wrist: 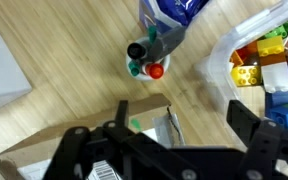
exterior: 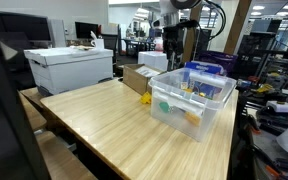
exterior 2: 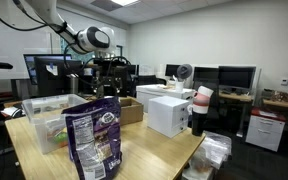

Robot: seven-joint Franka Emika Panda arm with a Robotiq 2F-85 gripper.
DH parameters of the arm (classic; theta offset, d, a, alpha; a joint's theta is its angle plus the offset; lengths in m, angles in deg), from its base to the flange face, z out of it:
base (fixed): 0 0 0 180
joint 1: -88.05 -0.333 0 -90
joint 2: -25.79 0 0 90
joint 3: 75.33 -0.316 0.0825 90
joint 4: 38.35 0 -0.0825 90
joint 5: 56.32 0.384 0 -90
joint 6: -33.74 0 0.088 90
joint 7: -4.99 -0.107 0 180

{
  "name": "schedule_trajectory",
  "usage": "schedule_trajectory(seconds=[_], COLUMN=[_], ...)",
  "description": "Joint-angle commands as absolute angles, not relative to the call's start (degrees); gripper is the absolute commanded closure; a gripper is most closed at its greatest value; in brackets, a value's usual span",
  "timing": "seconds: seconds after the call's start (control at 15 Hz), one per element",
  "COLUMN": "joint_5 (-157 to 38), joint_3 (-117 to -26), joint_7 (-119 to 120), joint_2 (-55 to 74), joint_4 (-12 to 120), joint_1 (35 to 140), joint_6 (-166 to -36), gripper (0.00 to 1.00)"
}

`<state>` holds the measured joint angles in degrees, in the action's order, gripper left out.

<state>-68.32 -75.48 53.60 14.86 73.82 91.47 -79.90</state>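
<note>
Overhead, in the wrist view, the gripper fills the bottom of the frame with its 2 jaws spread wide apart and nothing between them.

At the upper left lies bare wood of the table. At the lower left, right under the left jaw, sits an open cardboard box, its flaps turned up.

Next comes the cup of markers, upper middle of the frame. It stands on the table just past the box's far edge, straight ahead of the gap between the jaws and a touch left of centre. 4 caps show: black, 2 green and red. The markers are seen nearly end-on, so their long axis points up toward the camera, leaning slightly to the upper right. The line between the jaws runs across the frame, left to right.

Just beyond the cup, at the top edge, is a blue bag, very close to the markers; I cannot tell whether they touch.

At the right edge stands a clear bin of coloured blocks, apart from the cup.

In an exterior view the gripper hangs well above the table.
</note>
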Motion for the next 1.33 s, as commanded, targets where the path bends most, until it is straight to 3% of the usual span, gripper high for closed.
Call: schedule_trajectory(seconds=[0.0, 0.07, 0.13, 0.27, 0.8, 0.93, 1.07, 1.27], joint_5=[-68.1, -68.0, -67.9, -67.4, -61.8, -59.4, -57.8, -54.8], joint_3=[-76.3, -76.3, -76.3, -76.0, -75.4, -75.5, -75.6, -75.8], joint_7=[57.9, 58.8, 59.9, 63.3, 73.3, 75.5, 77.2, 79.2], joint_2=[21.4, 22.3, 23.4, 25.0, 28.1, 27.7, 27.0, 26.5], joint_4=[77.8, 78.3, 78.9, 80.2, 88.3, 90.3, 91.0, 92.4], joint_1=[91.1, 91.0, 90.8, 90.6, 90.1, 89.9, 89.6, 89.1], joint_6=[-77.3, -76.6, -75.7, -73.4, -71.7, -71.9, -70.9, -71.7], gripper=[0.00, 0.02, 0.26, 0.29, 0.75, 0.91, 0.99, 1.00])
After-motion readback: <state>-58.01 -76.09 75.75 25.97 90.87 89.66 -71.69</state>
